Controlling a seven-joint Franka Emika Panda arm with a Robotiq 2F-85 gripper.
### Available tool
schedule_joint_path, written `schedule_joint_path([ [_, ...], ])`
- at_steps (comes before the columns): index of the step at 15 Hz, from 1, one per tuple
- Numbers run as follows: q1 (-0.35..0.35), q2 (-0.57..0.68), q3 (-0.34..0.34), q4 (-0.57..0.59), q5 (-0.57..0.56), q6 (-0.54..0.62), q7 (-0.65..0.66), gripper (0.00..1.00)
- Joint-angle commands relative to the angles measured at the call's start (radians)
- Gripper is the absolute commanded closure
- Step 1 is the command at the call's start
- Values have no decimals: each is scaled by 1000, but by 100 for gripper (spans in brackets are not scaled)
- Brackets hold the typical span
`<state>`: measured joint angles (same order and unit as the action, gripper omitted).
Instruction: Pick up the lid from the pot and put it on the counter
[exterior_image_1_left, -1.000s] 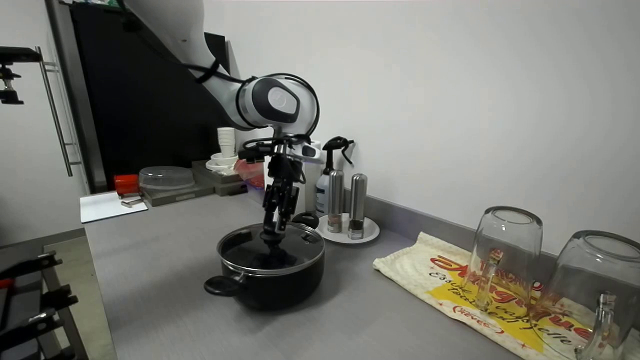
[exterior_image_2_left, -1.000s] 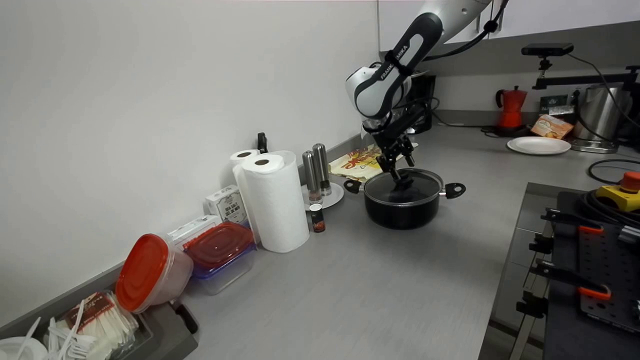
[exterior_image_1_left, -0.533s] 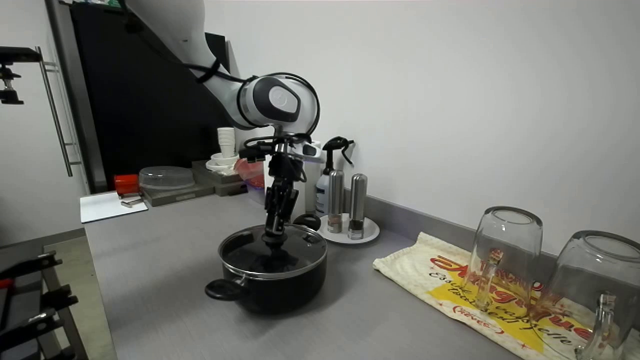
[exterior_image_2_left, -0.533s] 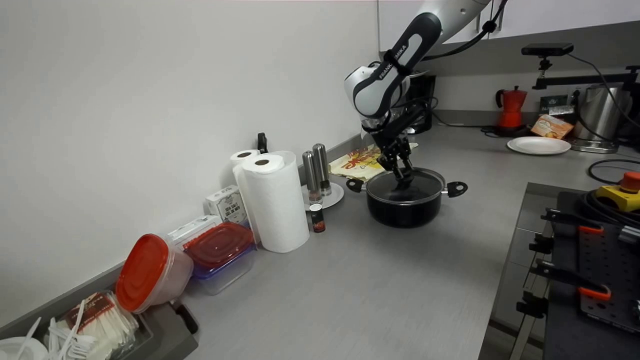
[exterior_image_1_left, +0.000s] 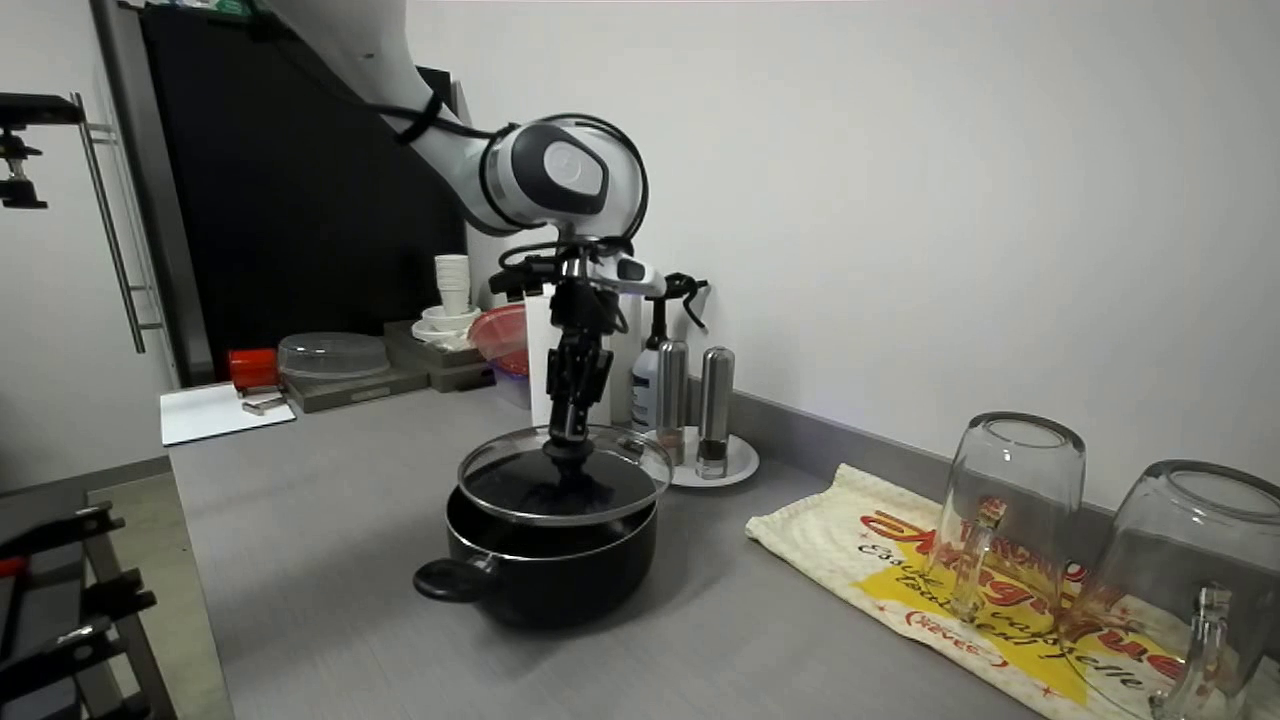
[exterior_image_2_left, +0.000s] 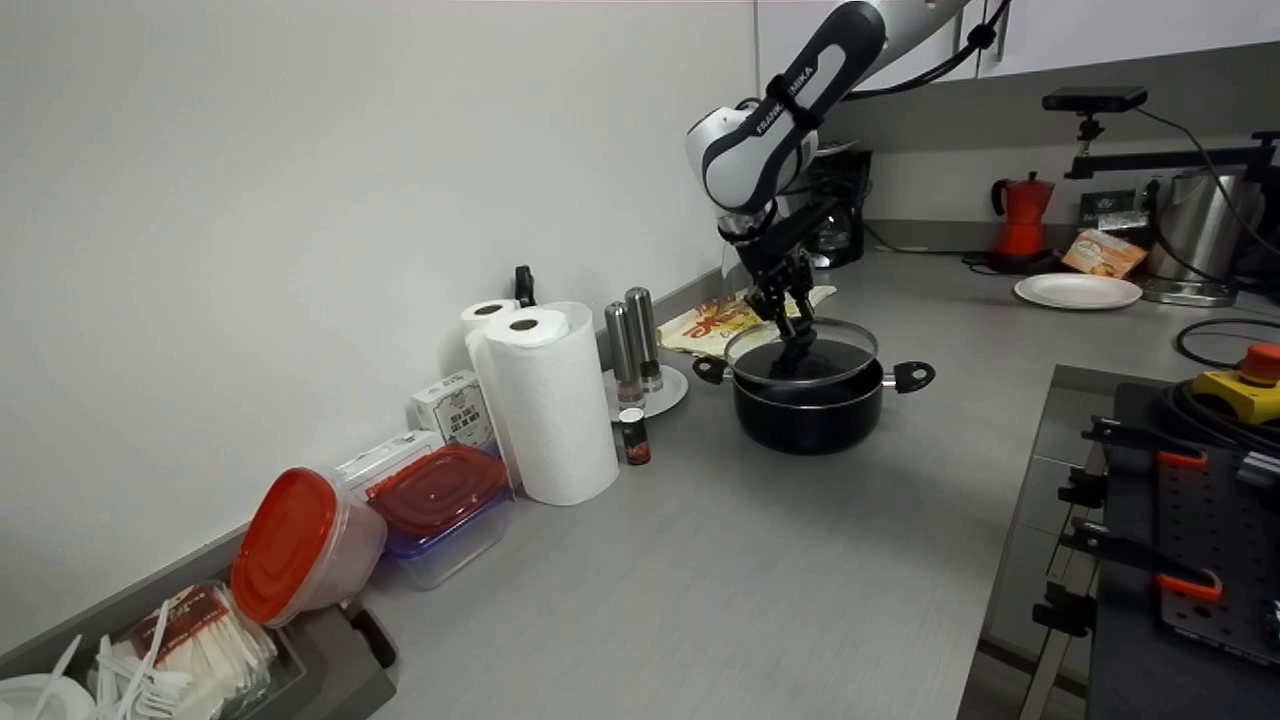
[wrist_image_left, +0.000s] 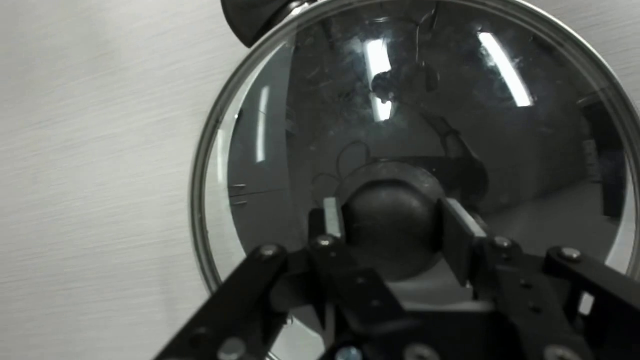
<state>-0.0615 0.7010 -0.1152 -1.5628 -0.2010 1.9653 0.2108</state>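
Exterior view: the lid (exterior_image_1_left: 525, 487) is raised at twelve o'clock above the pot (exterior_image_1_left: 555, 582), its knob (wrist_image_left: 392, 230) clamped by the gripper (wrist_image_left: 396, 221); only placing on the counter (exterior_image_1_left: 340, 540) seems left.

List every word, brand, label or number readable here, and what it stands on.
"FRANK ... MIKA", middle covered: robot arm.
"SEA SALT", "SEL DE MER": white carton.
"REVES": dish towel; its other lettering is only partly legible.
Too small or blurred: labels on the spray bottle, small dark bottle and orange carton.
No number is readable.
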Motion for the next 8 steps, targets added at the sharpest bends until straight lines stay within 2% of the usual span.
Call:
schedule_joint_path([
  [1,28,-102,-7,17,-4,-34,-9,76],
  [5,93,-161,21,39,-44,-50,-18,76],
  [8,178,-174,55,56,-106,-73,-19,76],
])
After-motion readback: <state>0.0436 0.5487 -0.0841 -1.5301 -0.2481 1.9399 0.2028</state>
